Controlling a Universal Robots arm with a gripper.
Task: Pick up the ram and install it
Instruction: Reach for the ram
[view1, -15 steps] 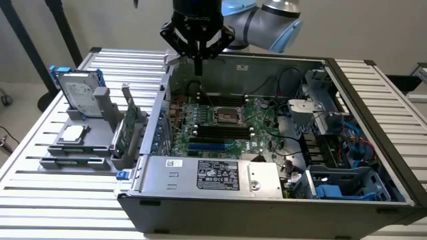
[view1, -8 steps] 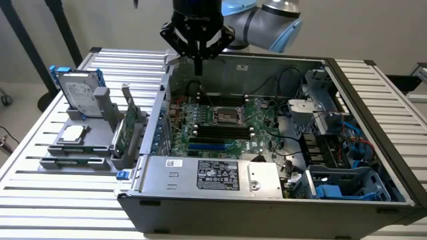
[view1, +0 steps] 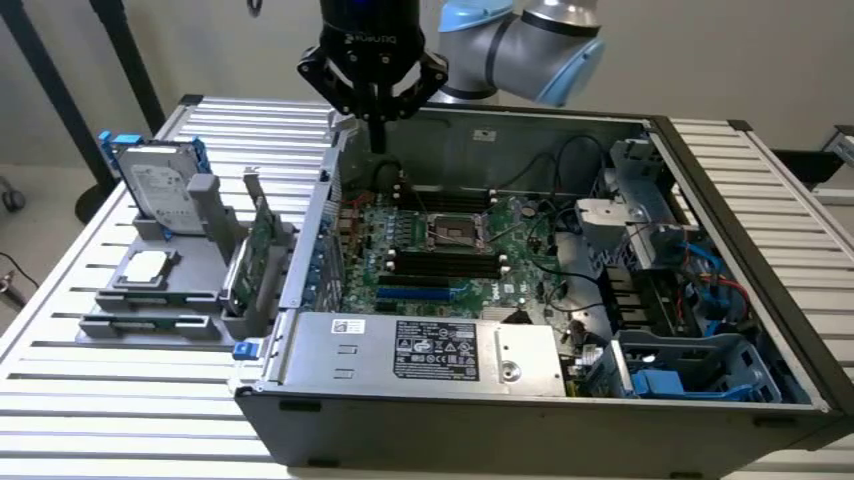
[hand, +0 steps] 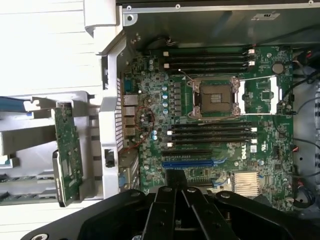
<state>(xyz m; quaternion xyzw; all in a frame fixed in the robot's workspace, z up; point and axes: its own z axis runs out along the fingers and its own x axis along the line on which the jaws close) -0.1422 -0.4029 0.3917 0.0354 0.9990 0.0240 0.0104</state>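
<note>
The ram (view1: 154, 322) looks like a thin green strip lying in the front groove of the grey holder (view1: 114, 300), on the exterior view's left outside the case. My gripper (view1: 378, 135) hangs high over the rear left corner of the open computer case, far from the ram. Its fingers (hand: 167, 200) are pressed together with nothing between them, so it is shut. Below it lies the green motherboard (hand: 220, 120) with black memory slots (hand: 212, 135) on either side of the processor socket (hand: 214, 97). The same slots (view1: 441, 265) are visible from outside.
The grey holder also carries a hard drive (view1: 154, 185), a silver processor chip (view1: 147, 265) and an upright green expansion card (view1: 254, 250), (hand: 67, 145). The case (view1: 400, 350) holds a power supply at the front, with cables and blue drive bays (view1: 681, 380) on the exterior view's right.
</note>
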